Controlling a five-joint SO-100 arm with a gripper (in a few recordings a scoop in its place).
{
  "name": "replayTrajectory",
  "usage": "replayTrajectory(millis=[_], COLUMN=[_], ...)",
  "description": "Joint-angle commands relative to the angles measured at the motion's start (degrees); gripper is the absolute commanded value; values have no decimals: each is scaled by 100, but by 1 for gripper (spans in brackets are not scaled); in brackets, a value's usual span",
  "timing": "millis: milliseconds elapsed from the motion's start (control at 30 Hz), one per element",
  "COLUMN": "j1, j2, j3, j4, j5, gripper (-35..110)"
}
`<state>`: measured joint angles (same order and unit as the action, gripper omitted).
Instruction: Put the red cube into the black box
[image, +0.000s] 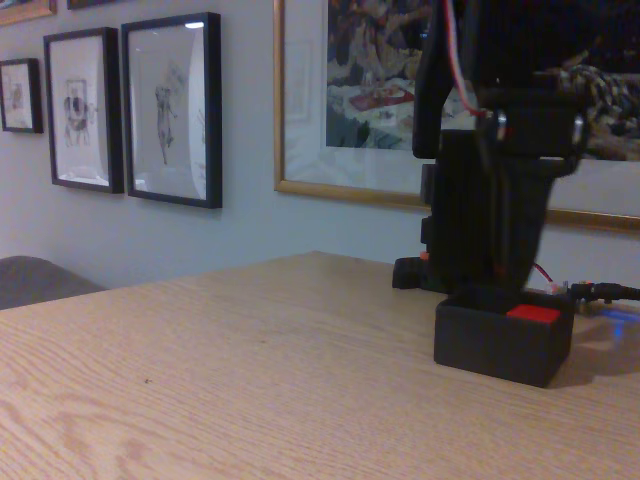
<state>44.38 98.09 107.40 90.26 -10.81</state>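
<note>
Table: pale wood-grain top across the lower half of the fixed view, bare apart from the cluster at right.
Wall: grey-white, behind the table.
Large painting: gold-framed, upper middle and right, partly hidden by the arm.
Framed drawings: three in black frames at left, shrinking toward the left edge.
Arm: black, tall, at right, coming down from the top edge to just above and behind the black box; red and white wires along its upper part.
Gripper: lower end of the arm, dark against dark, right over the box's back rim; fingers not separable, so impossible to tell whether parted or closed.
Black box: low matte-black tray on the table at right, open top, front corner toward the camera.
Red cube: inside the box at its right side, top face showing just above the rim; contact with the gripper not visible.
Step in hand: by the look of it, the release, with the cube already in the box.
Next move: probably a straight lift clear of the walls, without dragging box or cube.
</note>
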Motion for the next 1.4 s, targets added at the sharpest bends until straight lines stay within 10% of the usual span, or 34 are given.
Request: replayTrajectory(millis=[0, 533, 1367], j1=[-826, -4430, -4078], j2=[782, 3867, 6820], j3=[-88, 3296, 5660], j4=[-26, -2522, -3023], j5=[229, 1274, 976], gripper=[21, 4, -6])
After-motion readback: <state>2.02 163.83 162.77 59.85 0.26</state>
